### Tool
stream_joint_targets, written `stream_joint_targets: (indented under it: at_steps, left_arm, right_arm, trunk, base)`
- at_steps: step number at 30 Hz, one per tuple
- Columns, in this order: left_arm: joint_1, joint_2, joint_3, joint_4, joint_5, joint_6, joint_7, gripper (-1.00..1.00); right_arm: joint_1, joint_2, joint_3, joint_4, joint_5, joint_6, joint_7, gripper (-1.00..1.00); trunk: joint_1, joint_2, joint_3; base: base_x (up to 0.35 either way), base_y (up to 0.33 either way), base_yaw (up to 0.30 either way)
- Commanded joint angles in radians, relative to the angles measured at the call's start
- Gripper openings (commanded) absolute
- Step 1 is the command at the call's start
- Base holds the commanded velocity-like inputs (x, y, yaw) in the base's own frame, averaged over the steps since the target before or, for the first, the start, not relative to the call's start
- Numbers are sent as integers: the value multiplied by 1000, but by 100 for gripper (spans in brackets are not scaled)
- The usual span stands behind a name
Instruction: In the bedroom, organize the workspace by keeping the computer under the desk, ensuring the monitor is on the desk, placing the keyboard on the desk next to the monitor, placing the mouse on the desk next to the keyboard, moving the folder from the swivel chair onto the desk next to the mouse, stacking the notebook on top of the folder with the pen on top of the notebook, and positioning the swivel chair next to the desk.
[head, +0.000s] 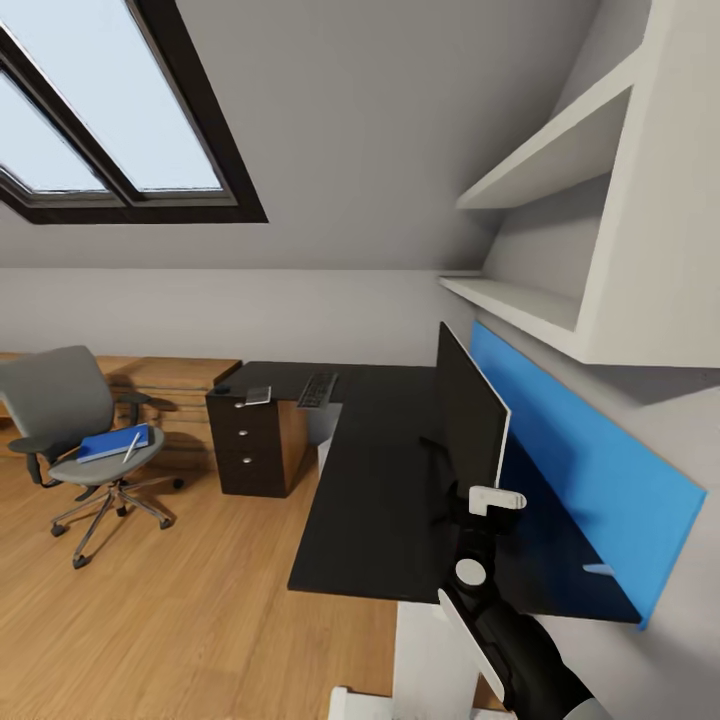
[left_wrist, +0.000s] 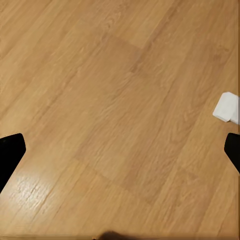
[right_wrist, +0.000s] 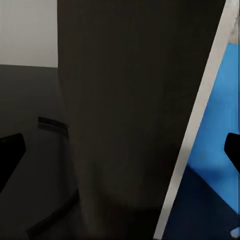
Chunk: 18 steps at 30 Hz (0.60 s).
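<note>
Head view, lower right of frame: right arm (head: 525, 655) w/ glossy black rounded shell, white strip along its side, round white cap at wrist joint, white blocky bracket above. Wrist views: matte black fingertips (left_wrist: 11, 152) at side edges, tapered to points.

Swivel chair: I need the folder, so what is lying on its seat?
On the swivel chair lies the blue folder with the white pen on it; anything beneath the folder is hidden.
</note>
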Motion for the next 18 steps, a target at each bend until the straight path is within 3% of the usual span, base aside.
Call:
stream_joint_targets:
  at_steps: [1,18]
  left_arm:
    - [-1,1,-9,-2,7,-3,7,100]
    - [-1,1,-9,-2,7,-4,7,100]
  right_arm:
    - [-1,-1,3,-1,-3,8,-7,100]
    - [-1,-1,3,-1,-3,8,-7,100]
  trunk:
    - [0,-1,-1]
    - [0,-1,-1]
  base:
    - [-41,-63,0]
    - [66,-81,0]
